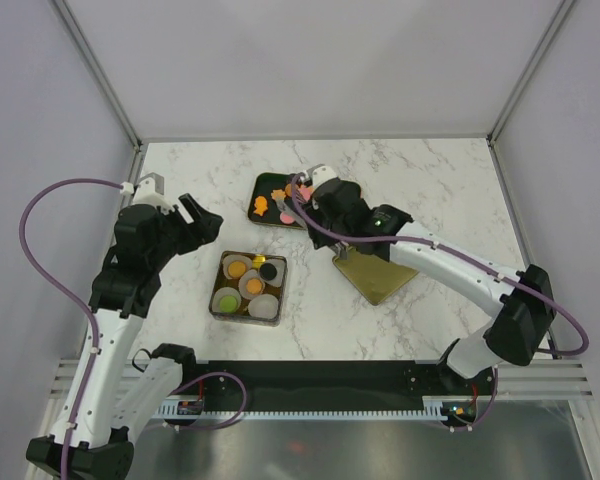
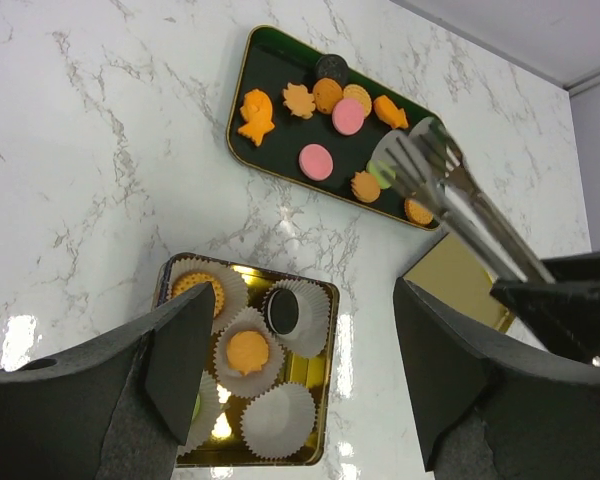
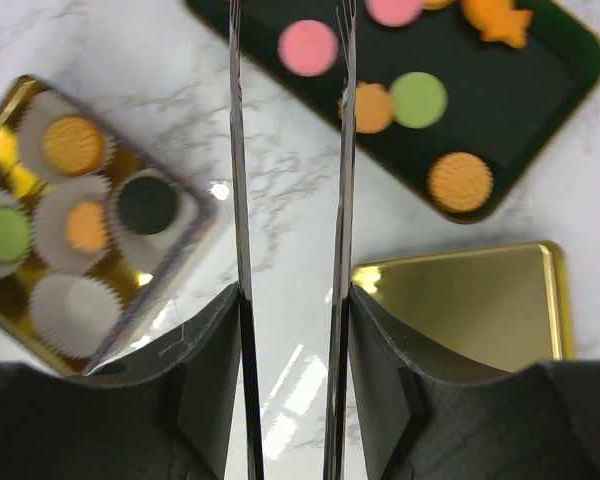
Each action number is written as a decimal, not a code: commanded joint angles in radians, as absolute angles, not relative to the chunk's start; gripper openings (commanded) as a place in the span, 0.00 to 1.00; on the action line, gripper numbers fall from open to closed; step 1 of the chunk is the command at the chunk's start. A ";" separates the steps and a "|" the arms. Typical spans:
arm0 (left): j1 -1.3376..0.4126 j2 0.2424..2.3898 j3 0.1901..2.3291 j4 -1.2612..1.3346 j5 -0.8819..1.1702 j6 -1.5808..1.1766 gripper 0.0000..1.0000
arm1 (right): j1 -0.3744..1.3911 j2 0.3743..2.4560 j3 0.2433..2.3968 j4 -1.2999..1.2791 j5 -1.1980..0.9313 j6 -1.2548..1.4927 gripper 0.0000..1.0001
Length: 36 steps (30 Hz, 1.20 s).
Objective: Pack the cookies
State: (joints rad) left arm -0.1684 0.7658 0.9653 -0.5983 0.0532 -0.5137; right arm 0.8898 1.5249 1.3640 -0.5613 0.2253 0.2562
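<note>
1. Our left arm rises from its base and bends forward. The left gripper (image 1: pixel 200 215) hangs above the marble table (image 1: pixel 430 180), jaws spread wide and empty.
2. Our right arm stretches diagonally toward the dark tray (image 2: pixel 280 150). The right gripper (image 1: pixel 310 195) clamps metal tongs (image 3: pixel 236 150), whose blades stand apart with nothing between them.
3. Most cookies (image 2: pixel 316 161) lie loose on the dark tray. A few sit in paper cups (image 2: pixel 280 418) inside the gold tin (image 2: pixel 323 372).

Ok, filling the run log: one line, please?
left gripper open | right gripper shut on tongs | tongs over cookies on tray | tin: one cup empty
</note>
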 commanded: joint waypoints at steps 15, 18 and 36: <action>-0.161 0.804 0.831 -0.534 0.026 -0.454 0.81 | 0.669 1.678 1.374 -0.529 0.123 0.192 0.51; -0.163 0.804 0.822 -0.532 0.021 -0.451 0.81 | 0.667 1.684 1.344 -0.517 0.107 0.201 0.50; -0.163 0.802 0.815 -0.528 0.023 -0.449 0.81 | 0.669 1.680 1.292 -0.488 0.077 0.219 0.50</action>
State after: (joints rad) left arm -0.1677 0.8055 0.8165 -0.5674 0.0353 -0.4843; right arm 0.6659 1.6859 1.2984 -0.5293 0.0826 0.2127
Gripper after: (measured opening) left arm 0.808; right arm 0.500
